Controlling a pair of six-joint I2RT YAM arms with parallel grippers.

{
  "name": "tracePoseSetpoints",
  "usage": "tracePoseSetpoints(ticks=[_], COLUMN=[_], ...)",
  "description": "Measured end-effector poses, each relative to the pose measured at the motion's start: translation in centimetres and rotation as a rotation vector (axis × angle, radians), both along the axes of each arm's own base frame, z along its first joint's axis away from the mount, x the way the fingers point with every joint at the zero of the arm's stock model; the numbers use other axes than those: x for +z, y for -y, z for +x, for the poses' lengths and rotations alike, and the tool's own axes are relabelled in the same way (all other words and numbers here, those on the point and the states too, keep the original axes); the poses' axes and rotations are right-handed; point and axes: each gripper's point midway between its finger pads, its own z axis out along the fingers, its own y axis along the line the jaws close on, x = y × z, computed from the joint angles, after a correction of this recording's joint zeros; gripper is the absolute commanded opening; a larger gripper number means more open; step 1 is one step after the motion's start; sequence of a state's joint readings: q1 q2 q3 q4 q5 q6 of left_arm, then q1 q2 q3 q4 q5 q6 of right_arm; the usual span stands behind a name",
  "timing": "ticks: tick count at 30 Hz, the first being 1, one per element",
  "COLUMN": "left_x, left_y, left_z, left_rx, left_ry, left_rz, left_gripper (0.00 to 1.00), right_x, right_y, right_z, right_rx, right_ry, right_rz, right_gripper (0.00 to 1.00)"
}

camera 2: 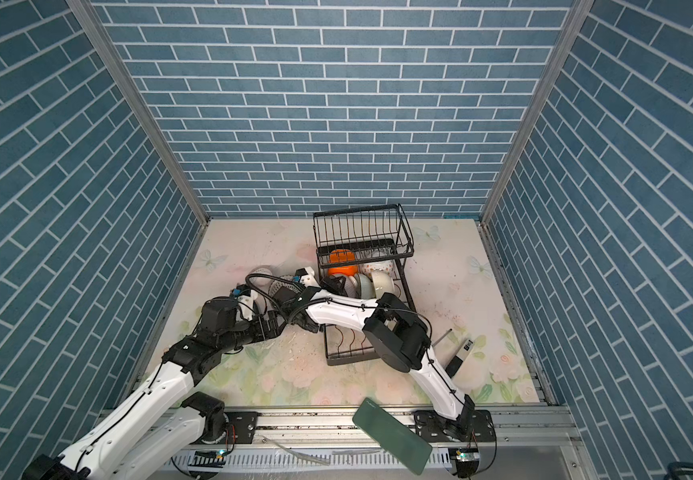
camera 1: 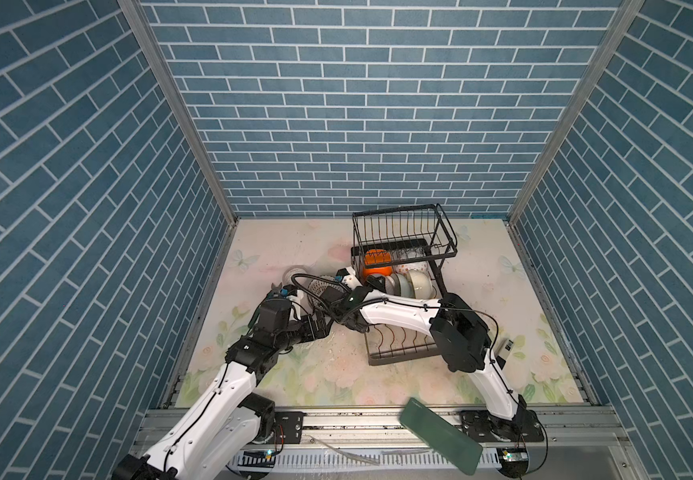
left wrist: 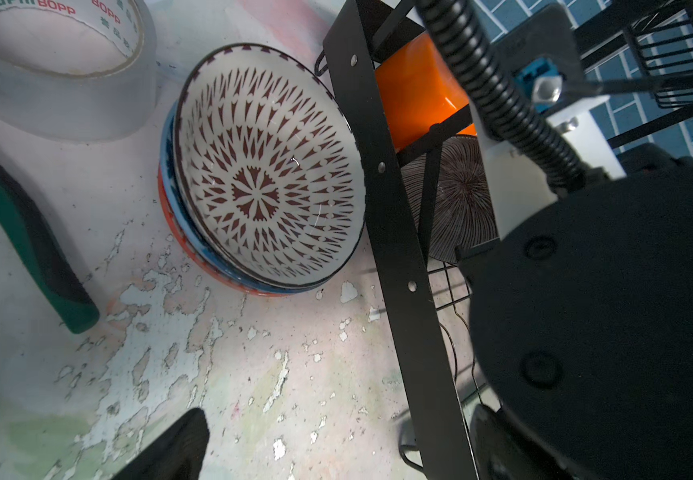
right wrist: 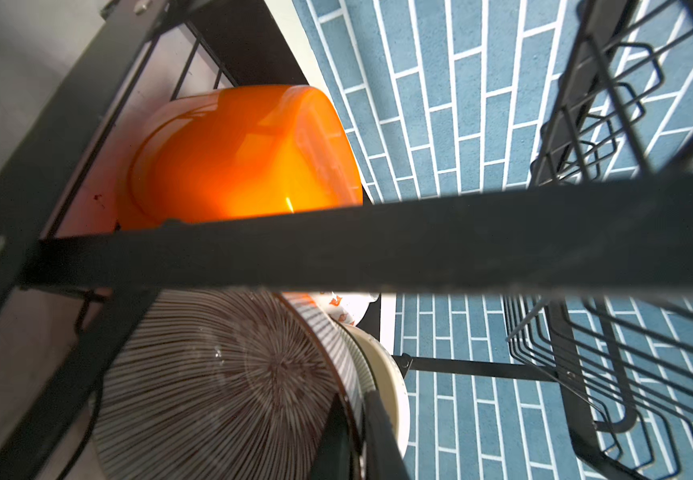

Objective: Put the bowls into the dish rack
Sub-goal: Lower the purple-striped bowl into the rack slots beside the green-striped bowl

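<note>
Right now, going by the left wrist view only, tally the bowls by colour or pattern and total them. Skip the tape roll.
White bowl with dark red triangles: 1
Blue bowl: 1
Orange-red bowl: 1
Orange plastic bowl: 1
Brown-striped bowl: 1
Total: 5 bowls

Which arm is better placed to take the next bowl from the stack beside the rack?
Probably left. The left gripper, open, is near the stack; the right gripper is shut on the striped bowl inside the rack.
</note>
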State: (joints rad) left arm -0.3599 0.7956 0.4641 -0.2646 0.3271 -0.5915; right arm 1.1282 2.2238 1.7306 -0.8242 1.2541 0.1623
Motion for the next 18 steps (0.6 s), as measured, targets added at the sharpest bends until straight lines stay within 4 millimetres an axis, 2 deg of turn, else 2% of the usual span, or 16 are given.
tracePoseSetpoints(ticks=[7,18], left_x=[0.00,-0.21], left_y=[-0.02,-0.25], left_z=[0.01,-0.01], left_rx=[0.001,0.010], left_ry=[0.000,-0.007], left_rz=[0.000,0.009], left_gripper=[1.00,1.00], right_x=[-0.02,-0.06], right_y=[-0.01,-0.31], right_z=[-0.18,-0.10], right_rx=[-0.013,-0.015], right_ry=[-0.016,-0.038], right_rz=[0.033,0.011], right_gripper=[0.00,0.06])
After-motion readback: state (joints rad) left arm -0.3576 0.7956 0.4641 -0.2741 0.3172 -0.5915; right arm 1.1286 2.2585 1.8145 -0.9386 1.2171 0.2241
